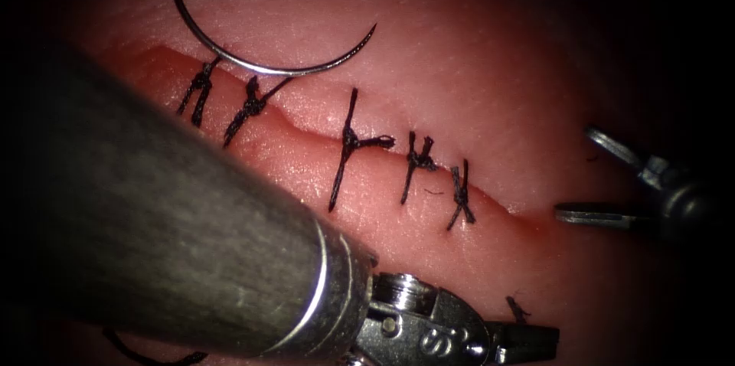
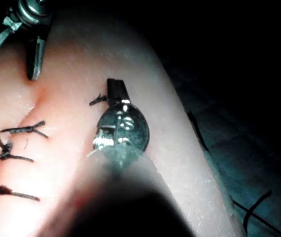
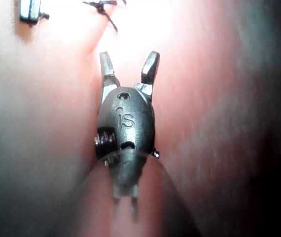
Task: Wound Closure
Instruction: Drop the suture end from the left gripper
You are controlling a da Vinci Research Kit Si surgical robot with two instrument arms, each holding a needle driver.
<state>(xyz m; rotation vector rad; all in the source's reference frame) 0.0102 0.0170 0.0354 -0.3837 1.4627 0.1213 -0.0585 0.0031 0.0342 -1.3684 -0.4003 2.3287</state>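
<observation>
The tissue (image 1: pixel 475 67) is a pale pink slab with a moist sheen, lit brightly in the middle and falling off into darkness all round. Its cut (image 1: pixel 306 132) runs as a reddish line slanting from the upper left down to the right, ending near a small patch of red fluid (image 1: pixel 536 222). Five knotted stitches (image 1: pixel 348 144) of black thread cross the cut, spaced along its length, their short cut ends sticking up.

The needle (image 1: pixel 253 63) lies loose on the tissue above the cut, at the left end of the row of stitches. Its curve bows downward, its point lifts toward the right, and no hand holds it. It does not appear to be driven into the tissue.

The left hand (image 1: pixel 536 335) comes in on a thick grey shaft across the lower left of the endoscope view, and its tip rests below the cut. Its jaws are pressed together and grasp a short scrap of thread. An end of the scrap sticks out just beside the tip.

The right hand (image 1: pixel 593 174) sits at the right end of the cut. Its jaws are spread apart and empty, which the right wrist view (image 3: pixel 129 66) shows plainly.

In the left wrist view the tissue drops away at its edge to a dark bench (image 2: pixel 239 148), where a loose strand of thread (image 2: pixel 256 205) lies.
</observation>
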